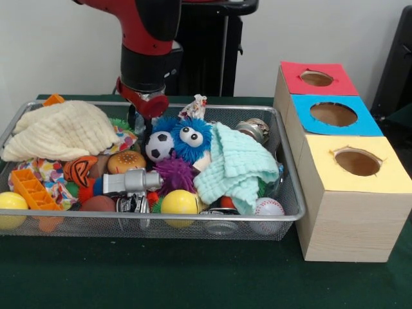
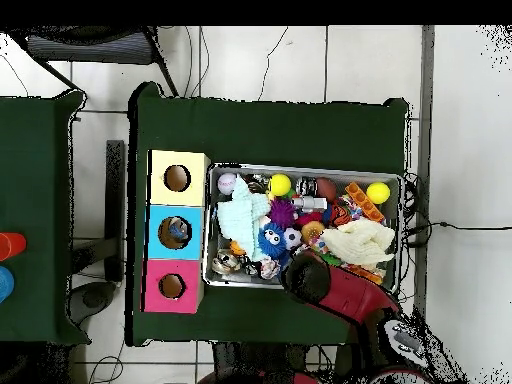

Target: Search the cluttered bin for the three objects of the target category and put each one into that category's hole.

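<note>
The silver wire-mesh bin (image 1: 161,217) is heaped with toys and cloths; it also shows in the overhead view (image 2: 300,169). My gripper (image 1: 136,122) hangs from the red and black arm (image 1: 147,58) at the bin's far side, low among the clutter beside a soccer ball (image 1: 158,145) and a blue fuzzy toy (image 1: 190,137). From above, the arm (image 2: 308,277) covers it. A see-through plastic piece seems to lie at the bin's right end under the mint cloth (image 1: 275,182). The others are hidden. The hole in the red box top (image 1: 316,78) is open and shows in the overhead view (image 2: 171,286).
Blue-topped (image 1: 333,114) and yellow-topped (image 1: 357,162) holes sit in the same box row. A cream cloth (image 1: 64,129), a mint cloth (image 1: 235,164), a shiny metal can (image 1: 254,129), yellow balls (image 1: 179,203), a baseball (image 1: 268,207) and an orange block (image 1: 32,188) fill the bin.
</note>
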Available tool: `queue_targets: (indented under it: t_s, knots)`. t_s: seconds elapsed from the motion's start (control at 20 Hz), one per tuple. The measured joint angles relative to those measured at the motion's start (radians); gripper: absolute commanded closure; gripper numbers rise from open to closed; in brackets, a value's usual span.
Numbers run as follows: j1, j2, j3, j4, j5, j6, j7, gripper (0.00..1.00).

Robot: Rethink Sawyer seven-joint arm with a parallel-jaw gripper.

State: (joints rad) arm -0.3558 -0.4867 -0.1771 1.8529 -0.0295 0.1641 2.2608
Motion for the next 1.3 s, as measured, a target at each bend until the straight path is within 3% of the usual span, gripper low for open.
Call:
queue_targets:
  t_s: [0.95,1.3]
  knots:
    - [0.018,-0.024,-0.001,0.001,0.000,0.016,0.000,0.00]
    - [0.049,-0.027,-0.013,0.001,0.000,0.071,0.000,0.00]
